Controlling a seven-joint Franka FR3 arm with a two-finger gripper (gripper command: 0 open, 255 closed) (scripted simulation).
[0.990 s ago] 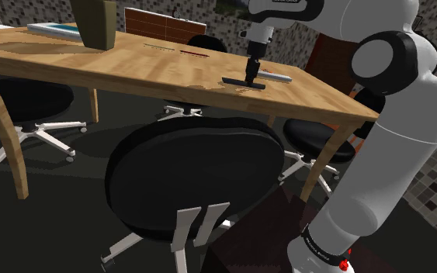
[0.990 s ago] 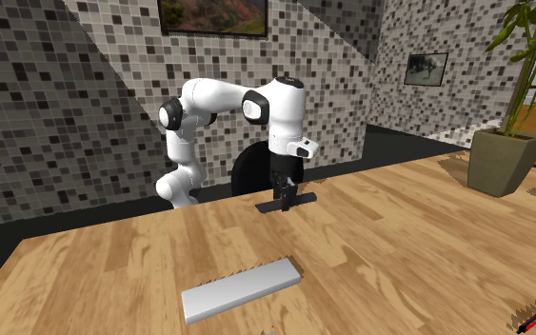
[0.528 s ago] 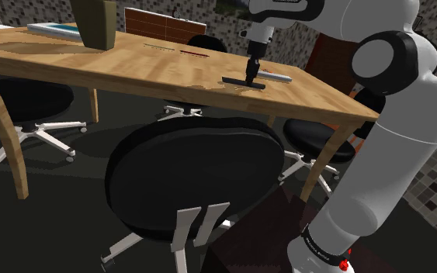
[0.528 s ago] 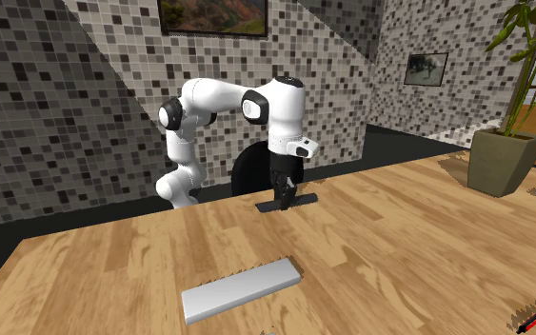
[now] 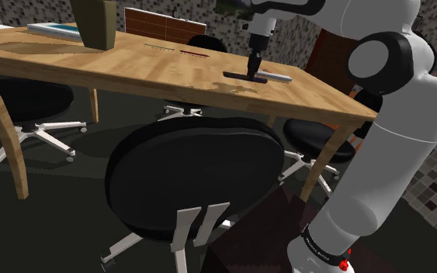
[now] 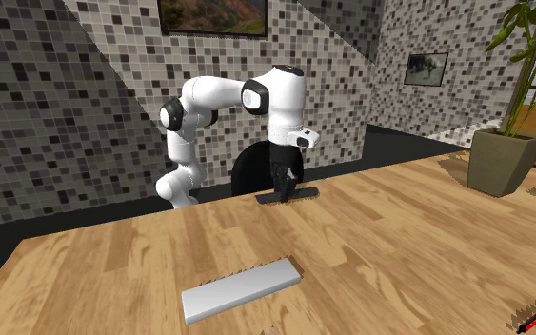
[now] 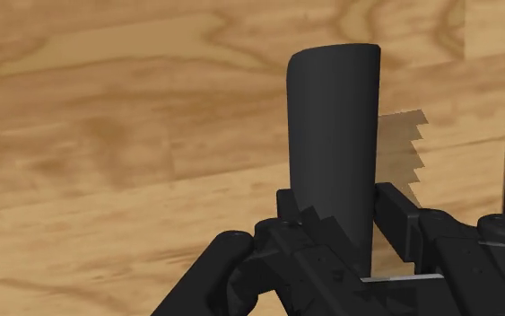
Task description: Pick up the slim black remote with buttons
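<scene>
Remote (image 5: pixel 236 75) has risen, level, crosswise in gripper (image 5: pixel 251 73).

Remote (image 7: pixel 333 135) end behind gripper (image 7: pixel 344 214)

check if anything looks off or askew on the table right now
Nothing stands out. The black remote sits roughly level, clasped in the hand, just clear of the wooden table, with its shadow below it. No spill or damage shows, and the grey slab lies flat on the wood.
</scene>
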